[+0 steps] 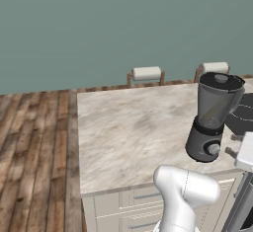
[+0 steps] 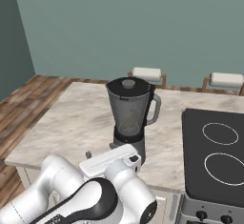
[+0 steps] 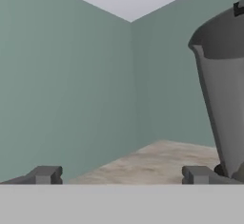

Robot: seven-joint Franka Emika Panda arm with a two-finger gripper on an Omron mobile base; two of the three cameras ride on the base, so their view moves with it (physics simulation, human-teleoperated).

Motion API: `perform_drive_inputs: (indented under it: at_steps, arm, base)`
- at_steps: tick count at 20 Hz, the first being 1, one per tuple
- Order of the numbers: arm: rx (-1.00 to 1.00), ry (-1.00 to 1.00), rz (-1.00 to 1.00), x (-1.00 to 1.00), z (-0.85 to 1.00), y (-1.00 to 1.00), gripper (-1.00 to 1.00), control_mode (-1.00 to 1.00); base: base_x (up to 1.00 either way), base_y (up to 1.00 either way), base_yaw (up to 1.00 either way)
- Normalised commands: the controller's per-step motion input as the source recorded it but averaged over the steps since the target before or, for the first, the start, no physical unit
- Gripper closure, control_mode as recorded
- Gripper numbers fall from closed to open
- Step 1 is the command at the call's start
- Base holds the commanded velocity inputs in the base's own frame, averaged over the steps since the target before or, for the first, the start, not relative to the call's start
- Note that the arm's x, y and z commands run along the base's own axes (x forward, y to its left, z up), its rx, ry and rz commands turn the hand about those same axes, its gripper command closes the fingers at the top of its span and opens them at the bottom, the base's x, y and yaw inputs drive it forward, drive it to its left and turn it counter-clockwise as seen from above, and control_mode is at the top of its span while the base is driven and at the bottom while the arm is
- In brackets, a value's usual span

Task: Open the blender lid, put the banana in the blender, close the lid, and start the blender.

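Low at the bottom of the hand view, two dark fingers stand wide apart with nothing between them; gripper empty, aimed level across the tabletop toward a corner of two grey-green walls. Item: one blender, upright, at the right edge of the hand view, just beyond and beside the right-side finger; whether they touch cannot be told. Item: one white arm, seen in the right base view folded low at the near edge of the tabletop, its hand lying flat and horizontal directly in front of the blender's base; in the left base view one rounded white arm segment rises at the bottom, near the cabinet fronts. Item: one blender, smoky translucent jar with side handle on a dark round base with one front knob, standing on the tabletop near its front edge, left of the cooktop; also seen at the right of the left base view. Item: one blender lid, black with a small grey knob, seated on the jar's mouth. Item: two white paper-towel rolls on wooden holders at the far edge of the tabletop, well apart from each other. Item: one black cooktop with two ring burners showing. Item: wooden plank floor to the left of the cabinet.
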Motion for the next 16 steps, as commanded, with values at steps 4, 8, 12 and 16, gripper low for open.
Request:
perform_drive_inputs:
  at_steps: [4,8,12,16]
  arm:
    - [-0.04,0.00,0.00,0.16,-0.11,0.00,-1.00,-1.00]
    - [-0.04,0.00,0.00,0.21,-0.19,0.00,-1.00,-1.00]
    - [-0.01,0.00,0.00,0.17,-0.25,0.00,-1.00,-1.00]
    - [0.00,0.00,0.00,0.19,-0.19,0.00,-1.00,-1.00]
  base:
    - [0.00,0.00,0.00]
    - [0.00,0.00,0.00]
    - [0.00,0.00,0.00]
    - [0.00,0.00,0.00]
